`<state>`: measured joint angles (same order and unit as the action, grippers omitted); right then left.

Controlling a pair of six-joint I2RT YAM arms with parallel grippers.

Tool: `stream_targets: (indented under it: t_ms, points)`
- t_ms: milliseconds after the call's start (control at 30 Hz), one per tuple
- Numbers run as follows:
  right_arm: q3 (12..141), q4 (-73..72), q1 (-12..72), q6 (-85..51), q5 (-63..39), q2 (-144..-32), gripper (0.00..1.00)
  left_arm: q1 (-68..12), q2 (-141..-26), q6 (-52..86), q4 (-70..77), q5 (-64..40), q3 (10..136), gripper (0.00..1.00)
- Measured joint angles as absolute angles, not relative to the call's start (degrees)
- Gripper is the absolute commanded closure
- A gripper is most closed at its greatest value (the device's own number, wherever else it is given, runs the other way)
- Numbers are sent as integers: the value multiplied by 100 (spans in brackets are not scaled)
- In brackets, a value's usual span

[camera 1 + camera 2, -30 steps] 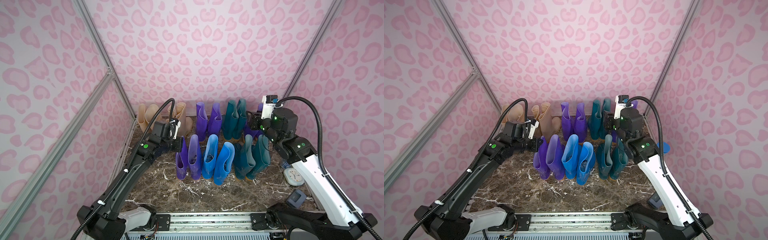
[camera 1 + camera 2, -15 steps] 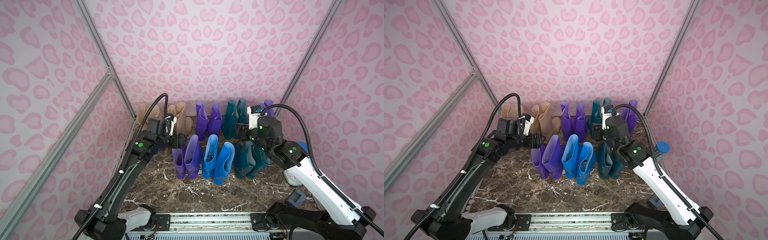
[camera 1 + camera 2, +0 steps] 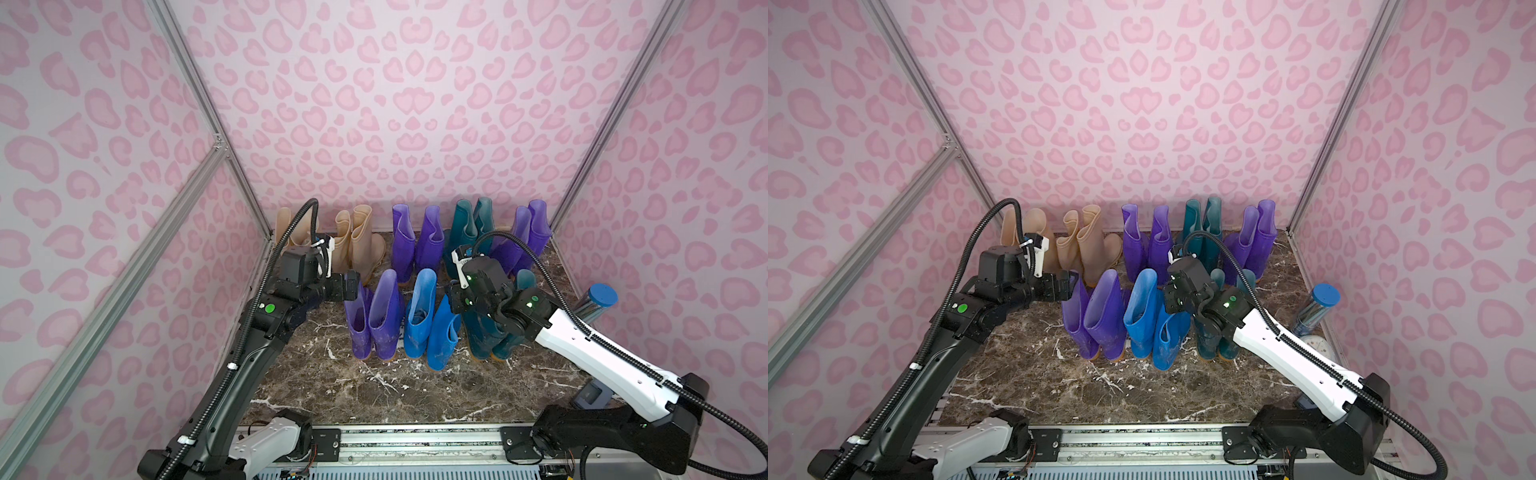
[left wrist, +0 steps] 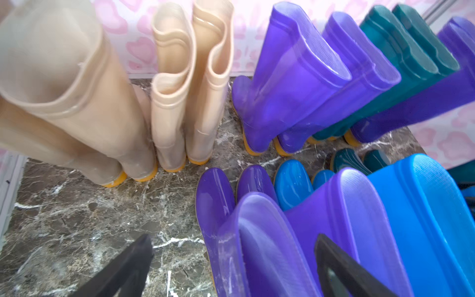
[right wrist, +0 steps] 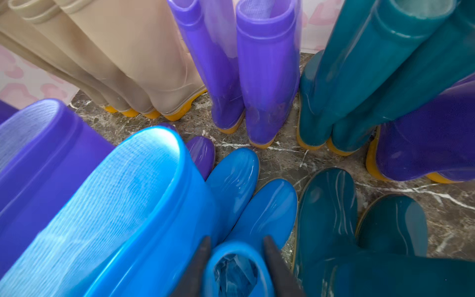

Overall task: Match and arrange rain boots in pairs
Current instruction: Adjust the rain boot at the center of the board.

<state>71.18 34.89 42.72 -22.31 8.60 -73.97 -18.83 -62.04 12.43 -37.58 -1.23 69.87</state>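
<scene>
Boots (image 3: 419, 316) stand in two rows at the bench's (image 3: 374, 395) rear, back row against the wall (image 3: 395, 124), bare marble in front. Left fingers (image 4: 133, 262) gape over a purple boot's (image 4: 257, 244) cuff, holding nothing; right fingers (image 5: 199, 264) pinch a blue boot's (image 5: 236, 270) cuff.

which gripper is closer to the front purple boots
Left. The left gripper is open right at the front purple boots, straddling the outer one's top. The right gripper is one pair away, closed on the top of a bright blue boot.
</scene>
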Motion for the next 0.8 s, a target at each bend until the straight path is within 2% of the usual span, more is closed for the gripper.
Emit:
stream_targets:
  t_ms: [33,500,633,800]
  points:
    - [7129,3494,4217,-2152,819,-7448,100,-1837,-6152,1243,-3691,-123,6906,0]
    - [7253,3367,3653,-781,622,-7717,100,-1715,-6066,1304,-3459,-279,6713,1]
    - [7306,3385,3782,-497,659,-7747,100,-1708,-6036,1302,-3457,-285,6698,1]
    - [7338,3415,4375,-148,1127,-7712,100,-1710,-6031,1304,-3450,-384,6689,1]
